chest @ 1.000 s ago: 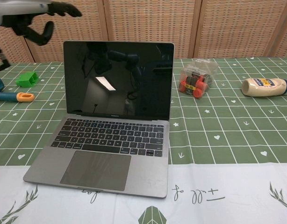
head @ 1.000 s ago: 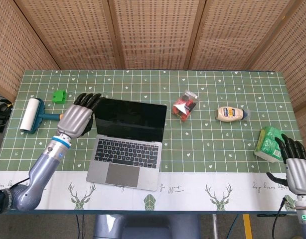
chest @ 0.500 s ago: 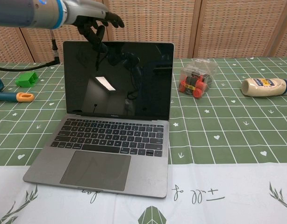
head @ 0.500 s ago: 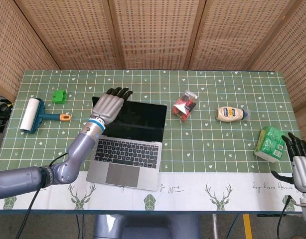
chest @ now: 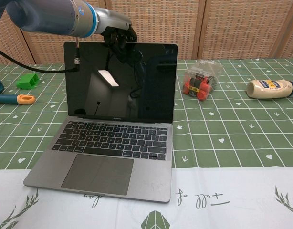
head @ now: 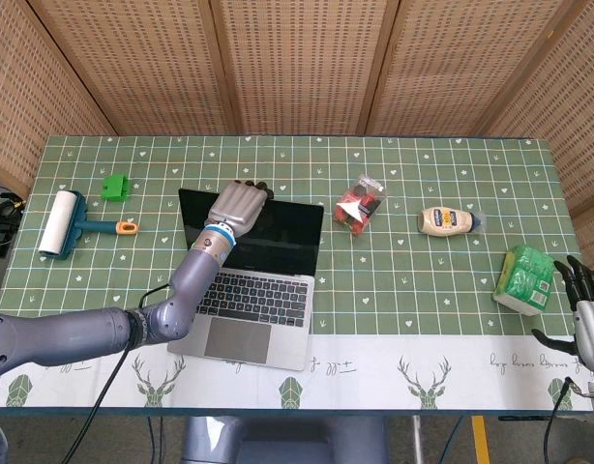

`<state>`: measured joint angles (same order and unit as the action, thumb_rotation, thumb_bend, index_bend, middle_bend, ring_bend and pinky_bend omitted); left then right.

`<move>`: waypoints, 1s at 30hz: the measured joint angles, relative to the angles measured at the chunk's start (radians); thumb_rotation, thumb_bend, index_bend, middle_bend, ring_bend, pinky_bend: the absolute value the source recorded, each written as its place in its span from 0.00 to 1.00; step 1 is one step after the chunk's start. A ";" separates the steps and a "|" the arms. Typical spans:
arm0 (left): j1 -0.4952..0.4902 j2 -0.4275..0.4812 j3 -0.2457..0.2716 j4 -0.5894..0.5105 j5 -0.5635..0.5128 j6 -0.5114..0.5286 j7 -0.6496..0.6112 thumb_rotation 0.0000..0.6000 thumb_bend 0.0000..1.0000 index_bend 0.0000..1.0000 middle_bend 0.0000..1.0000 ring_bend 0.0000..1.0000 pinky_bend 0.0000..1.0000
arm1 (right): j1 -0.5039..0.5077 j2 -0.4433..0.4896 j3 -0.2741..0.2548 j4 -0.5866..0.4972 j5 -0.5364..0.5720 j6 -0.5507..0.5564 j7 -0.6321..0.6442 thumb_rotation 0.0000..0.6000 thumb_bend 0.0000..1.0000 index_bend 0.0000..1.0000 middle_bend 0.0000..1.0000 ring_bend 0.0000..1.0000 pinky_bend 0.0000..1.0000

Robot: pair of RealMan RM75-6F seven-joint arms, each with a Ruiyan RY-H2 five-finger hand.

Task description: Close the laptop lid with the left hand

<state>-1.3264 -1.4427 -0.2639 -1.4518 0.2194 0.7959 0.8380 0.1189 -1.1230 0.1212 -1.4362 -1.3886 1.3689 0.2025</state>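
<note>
The left hand [head: 237, 204] sits at the top edge of the laptop lid [chest: 120, 81], its dark fingers [chest: 119, 37] curled over that rim and holding nothing, a placement that suits pulling the lid forward and down toward the keyboard [chest: 112, 138] below the hand. The laptop [head: 249, 276] stands open on the green checked surface [head: 403, 280], its screen upright directly under the hand, so the closing has not begun. The right hand [head: 587, 319] rests far off to the right at the surface's near edge, fingers apart and empty, beside a green packet [head: 524, 278].
</note>
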 measured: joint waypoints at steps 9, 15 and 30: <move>0.008 0.050 0.002 -0.070 0.059 0.005 -0.051 1.00 1.00 0.40 0.29 0.29 0.32 | 0.003 -0.006 -0.007 -0.005 -0.010 -0.001 -0.018 1.00 0.02 0.00 0.00 0.00 0.00; 0.014 0.103 0.006 -0.135 0.089 0.010 -0.083 1.00 1.00 0.41 0.31 0.30 0.33 | 0.002 -0.006 -0.009 -0.010 -0.015 0.004 -0.021 1.00 0.02 0.00 0.00 0.00 0.00; 0.018 0.191 0.053 -0.276 0.120 0.024 -0.138 1.00 1.00 0.43 0.32 0.34 0.36 | 0.001 -0.004 -0.017 -0.021 -0.027 0.008 -0.030 1.00 0.02 0.00 0.00 0.00 0.00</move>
<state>-1.3088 -1.2517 -0.2113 -1.7278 0.3398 0.8197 0.6997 0.1200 -1.1266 0.1046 -1.4567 -1.4155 1.3772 0.1725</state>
